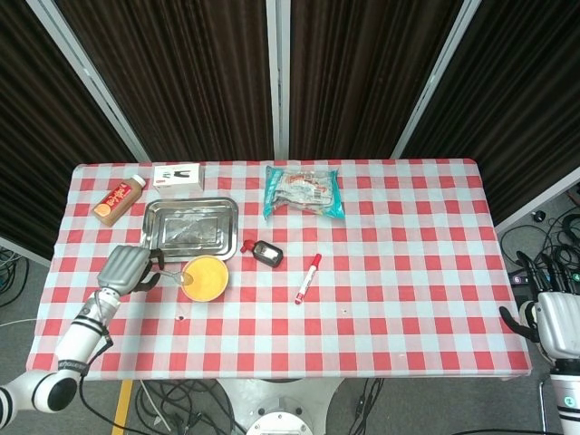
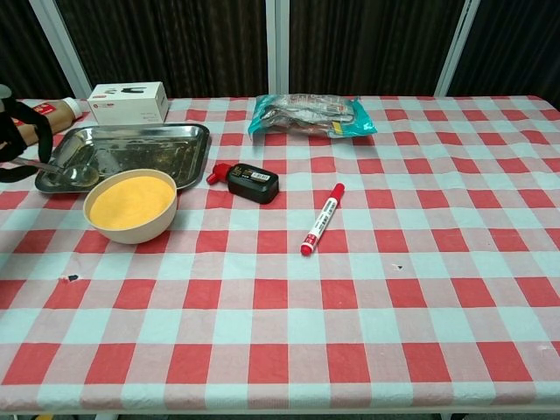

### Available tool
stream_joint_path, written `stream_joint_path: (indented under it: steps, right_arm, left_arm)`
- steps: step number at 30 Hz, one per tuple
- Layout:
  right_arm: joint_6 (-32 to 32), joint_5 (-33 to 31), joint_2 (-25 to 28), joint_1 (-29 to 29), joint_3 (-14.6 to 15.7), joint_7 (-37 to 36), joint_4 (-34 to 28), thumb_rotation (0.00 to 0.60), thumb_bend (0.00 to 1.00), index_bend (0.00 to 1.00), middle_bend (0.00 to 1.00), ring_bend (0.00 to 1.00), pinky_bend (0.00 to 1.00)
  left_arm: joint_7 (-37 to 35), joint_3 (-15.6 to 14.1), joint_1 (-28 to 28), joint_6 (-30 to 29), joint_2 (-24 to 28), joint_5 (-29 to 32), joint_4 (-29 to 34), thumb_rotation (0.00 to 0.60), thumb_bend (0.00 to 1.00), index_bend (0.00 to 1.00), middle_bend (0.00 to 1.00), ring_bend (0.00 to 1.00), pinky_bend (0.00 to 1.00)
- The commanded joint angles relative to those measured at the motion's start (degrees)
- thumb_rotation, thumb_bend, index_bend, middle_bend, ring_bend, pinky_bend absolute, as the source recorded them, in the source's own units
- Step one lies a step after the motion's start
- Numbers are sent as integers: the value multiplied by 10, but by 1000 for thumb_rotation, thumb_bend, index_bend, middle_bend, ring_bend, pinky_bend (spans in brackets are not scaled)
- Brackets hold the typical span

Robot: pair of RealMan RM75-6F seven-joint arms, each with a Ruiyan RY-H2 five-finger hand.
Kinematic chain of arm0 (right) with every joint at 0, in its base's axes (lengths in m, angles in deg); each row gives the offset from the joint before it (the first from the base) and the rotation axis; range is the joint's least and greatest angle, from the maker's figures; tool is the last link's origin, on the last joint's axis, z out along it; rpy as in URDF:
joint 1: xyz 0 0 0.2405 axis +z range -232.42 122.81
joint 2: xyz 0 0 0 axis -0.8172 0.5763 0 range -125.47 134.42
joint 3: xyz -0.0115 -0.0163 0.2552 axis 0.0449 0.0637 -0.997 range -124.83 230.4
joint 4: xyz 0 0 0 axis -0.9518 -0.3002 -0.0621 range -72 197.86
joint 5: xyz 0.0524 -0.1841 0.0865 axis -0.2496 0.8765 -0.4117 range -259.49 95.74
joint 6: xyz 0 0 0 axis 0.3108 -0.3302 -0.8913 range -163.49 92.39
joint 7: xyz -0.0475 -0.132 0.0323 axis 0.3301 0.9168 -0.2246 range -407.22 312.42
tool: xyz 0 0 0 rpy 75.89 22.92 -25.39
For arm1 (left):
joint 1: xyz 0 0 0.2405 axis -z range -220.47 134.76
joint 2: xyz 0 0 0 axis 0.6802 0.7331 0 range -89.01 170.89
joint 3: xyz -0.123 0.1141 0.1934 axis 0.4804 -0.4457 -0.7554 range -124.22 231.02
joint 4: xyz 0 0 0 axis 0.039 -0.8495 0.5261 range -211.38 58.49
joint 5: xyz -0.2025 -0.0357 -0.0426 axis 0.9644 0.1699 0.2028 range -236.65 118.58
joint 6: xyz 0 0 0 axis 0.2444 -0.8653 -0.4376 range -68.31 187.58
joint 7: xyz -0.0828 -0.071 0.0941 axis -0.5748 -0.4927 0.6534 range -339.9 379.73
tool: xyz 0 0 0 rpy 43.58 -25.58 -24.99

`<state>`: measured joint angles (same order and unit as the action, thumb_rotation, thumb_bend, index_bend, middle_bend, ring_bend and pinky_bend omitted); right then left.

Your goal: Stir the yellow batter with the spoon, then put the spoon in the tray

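Head view: left hand (image 1: 121,268) sits lower left of frame, fingers wrapped on the spoon (image 1: 170,275), handle in the grip, tip reaching right to the near-left rim of the bowl (image 1: 205,278). Yellow batter (image 1: 207,274) looks smooth and flat, no swirl that I can see, so my read: stirring not begun, spoon just arriving. Tray (image 1: 189,228) lies directly above the bowl in frame, nearly touching it, w/ nothing in it. Right hand (image 1: 555,319) hangs at far lower right, off the table edge, holding nothing, fingers look apart.

Chest view: left hand (image 2: 16,140) barely in at the left edge, upper left, clamped on the thin handle. Spoon bowl (image 2: 79,175) hovers in front of the tray's near-left corner (image 2: 131,140), just up-left of the batter (image 2: 131,201), above rim level. Right hand not visible here.

Next move, I'd say: shift spoon right and dip the tip into the batter w/o knocking the rim.
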<state>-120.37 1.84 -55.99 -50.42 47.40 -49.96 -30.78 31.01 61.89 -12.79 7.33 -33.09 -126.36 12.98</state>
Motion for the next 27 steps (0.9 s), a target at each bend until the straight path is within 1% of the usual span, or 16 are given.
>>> stream_joint_path:
  steps: [1, 6, 10, 15, 20, 24, 27]
  right_arm:
    - [1, -2, -1, 0, 0, -2, 2, 600, 189, 0, 196, 0, 23]
    - [1, -3, 0, -1, -1, -4, 4, 600, 190, 0, 196, 0, 24]
    - [3, -5, 0, -1, -1, -5, 6, 600, 190, 0, 196, 0, 26]
    - [7, -6, -2, 1, -1, -4, 7, 600, 189, 0, 196, 0, 27]
    - [6, -7, -1, 0, -1, -5, 8, 600, 190, 0, 196, 0, 27]
    - [6, -8, -2, 0, -1, -5, 7, 600, 190, 0, 196, 0, 29]
    - [7, -8, -2, 0, -1, -6, 8, 600, 190, 0, 196, 0, 30]
  left_arm:
    - [29, 12, 38, 46, -17, 48, -17, 600, 408, 611, 959, 991, 1000]
    - [69, 8, 63, 60, -41, 100, -43, 600, 408, 609, 959, 991, 1000]
    - [95, 0, 74, 61, -46, 133, -38, 600, 406, 599, 959, 991, 1000]
    - [107, -9, 84, 66, -47, 154, -29, 600, 391, 542, 958, 991, 1000]
    - [106, -13, 87, 55, -46, 156, -24, 600, 380, 451, 954, 989, 1000]
    - [105, -17, 87, 41, -46, 144, -19, 600, 372, 450, 954, 990, 1000]
    - [107, -19, 88, 30, -51, 141, -19, 600, 346, 476, 958, 991, 1000]
